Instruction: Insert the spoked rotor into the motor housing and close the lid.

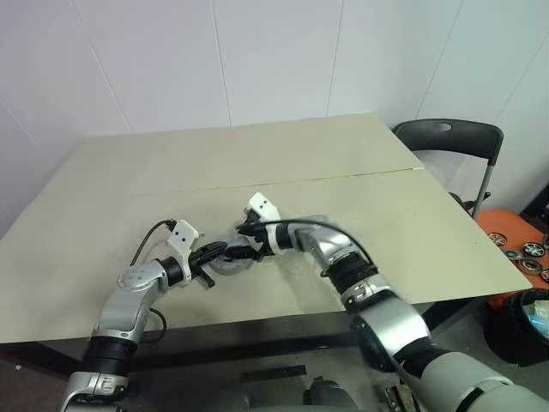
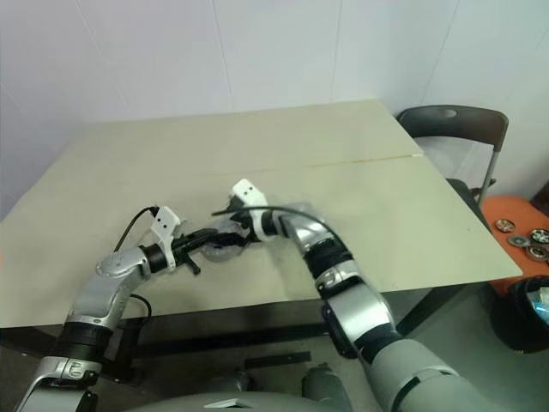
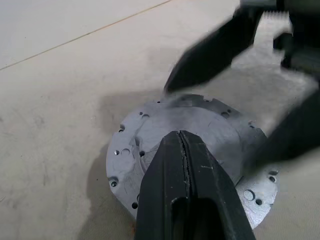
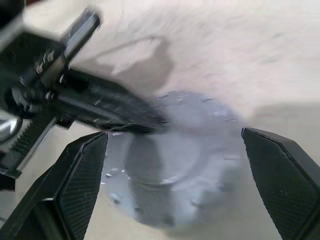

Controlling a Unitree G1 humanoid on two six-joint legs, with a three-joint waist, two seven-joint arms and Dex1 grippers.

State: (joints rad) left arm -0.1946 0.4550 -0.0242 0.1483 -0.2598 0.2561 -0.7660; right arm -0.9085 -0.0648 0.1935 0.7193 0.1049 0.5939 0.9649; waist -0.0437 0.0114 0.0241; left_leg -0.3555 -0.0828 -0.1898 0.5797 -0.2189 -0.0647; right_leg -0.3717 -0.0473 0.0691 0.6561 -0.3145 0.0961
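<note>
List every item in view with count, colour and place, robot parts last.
lid: one, grey, smooth face up with small holes near the rim, lying flat on the motor housing between the two claws.
table: one, beige top with a thin seam across it, in front of the robot.
chair: one, black, behind the table's far right corner.
orange surface: one, right of the table, with several small dark wheel-like parts on it.
left claw: one, black, shut, its tip over the lid.
right claw: one, black, open, fingers standing either side of the lid.
</note>
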